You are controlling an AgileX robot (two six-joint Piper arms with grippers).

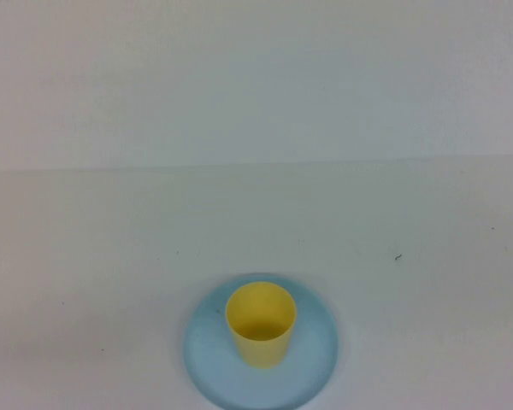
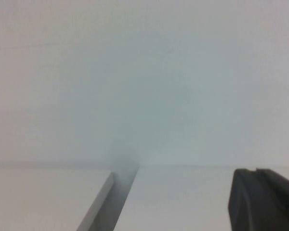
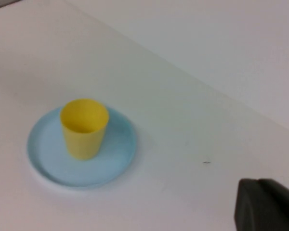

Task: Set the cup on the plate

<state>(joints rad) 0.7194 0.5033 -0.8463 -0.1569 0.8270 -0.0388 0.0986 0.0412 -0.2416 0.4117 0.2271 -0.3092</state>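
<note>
Since the cup stands upright on the plate, the job looks done; the left gripper and the right gripper sit well away, jaws shut.

It looks like a bare test bench in a lab or studio, not a home. A plain white table meets a plain white wall, with nothing on it but a yellow cup standing on a blue plate. Both are simple plastic props. Dark robot hardware edges into the wrist views.
</note>
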